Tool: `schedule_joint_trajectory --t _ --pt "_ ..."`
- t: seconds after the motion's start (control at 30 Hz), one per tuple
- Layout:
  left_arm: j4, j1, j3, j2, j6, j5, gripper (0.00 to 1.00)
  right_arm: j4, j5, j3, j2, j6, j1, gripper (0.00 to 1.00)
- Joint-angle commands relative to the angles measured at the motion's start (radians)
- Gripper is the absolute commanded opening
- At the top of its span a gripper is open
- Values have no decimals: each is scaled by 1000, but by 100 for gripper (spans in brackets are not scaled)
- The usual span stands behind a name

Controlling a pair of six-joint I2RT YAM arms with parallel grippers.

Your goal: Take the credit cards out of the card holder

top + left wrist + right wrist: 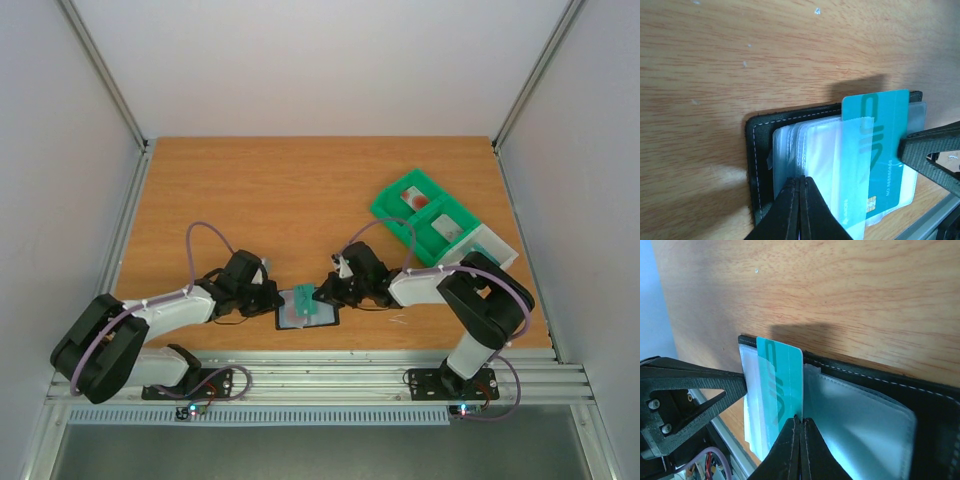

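Note:
The card holder (307,311) lies open near the table's front edge, black with clear plastic sleeves. In the left wrist view, my left gripper (800,179) is shut on the sleeves, pinning the card holder (759,150). A teal-green credit card (882,145) sticks partway out of a sleeve. In the right wrist view, my right gripper (801,417) is shut on that card's edge (782,382), over the card holder (890,382). In the top view, the left gripper (283,300) and right gripper (322,295) are apart over the holder. A pale card with a red mark (414,199) lies in the green tray.
The green compartmented tray (392,212) stands at the back right, with a white piece (492,246) at its near end. The aluminium rail (330,375) runs just in front of the card holder. Cage walls stand on both sides.

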Motion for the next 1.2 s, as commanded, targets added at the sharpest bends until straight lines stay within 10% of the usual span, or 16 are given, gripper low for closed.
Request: schedule_joint_trajectory --t 0.0,0.33,0.77,1.17 --pt "-6 0 -21 -13 -6 -9 0 -45 29 -28 -55 -10 -21 1" --pt "-54 0 2 -95 -26 -9 7 -146 52 -26 -158 -12 -37 1" --pt "-132 0 60 -364 -70 31 75 -200 61 -27 -370 73 -36 1" --pt "247 0 -53 -427 -269 186 69 139 -20 -104 -431 226 -35 1"
